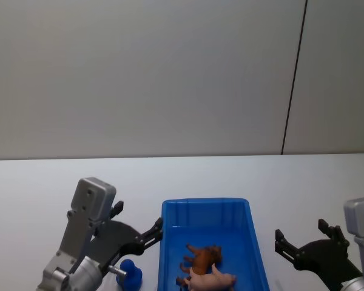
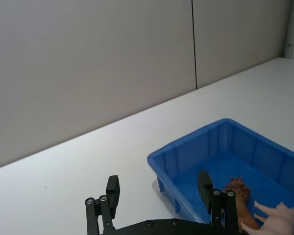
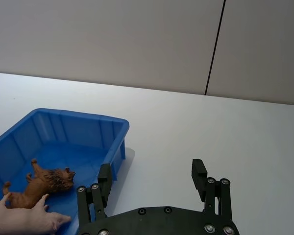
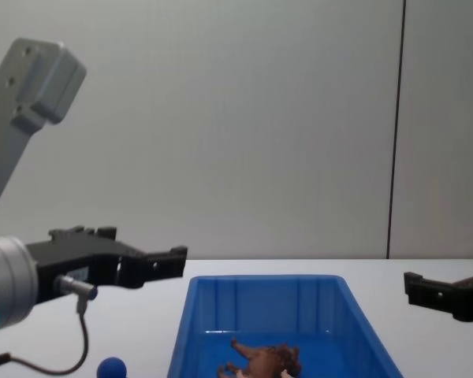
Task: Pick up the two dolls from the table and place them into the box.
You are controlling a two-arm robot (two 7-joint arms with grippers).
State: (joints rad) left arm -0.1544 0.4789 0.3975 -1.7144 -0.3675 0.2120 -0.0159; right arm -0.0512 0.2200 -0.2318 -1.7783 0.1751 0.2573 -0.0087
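Fingers (image 1: 151, 231) spread, left gripper (image 1: 138, 217) and right gripper (image 1: 300, 231) hover flanking the box (image 1: 206, 202).

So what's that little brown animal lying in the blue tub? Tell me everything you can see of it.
The brown animal is a small lion-like toy with a shaggy mane, four legs and a thin tail, apparently moulded plastic. It lies on its side on the floor of the blue bin, toward the robot's end. A pale pink toy lies against it, seemingly touching. The left tool and right tool hang open outside the bin, touching nothing.
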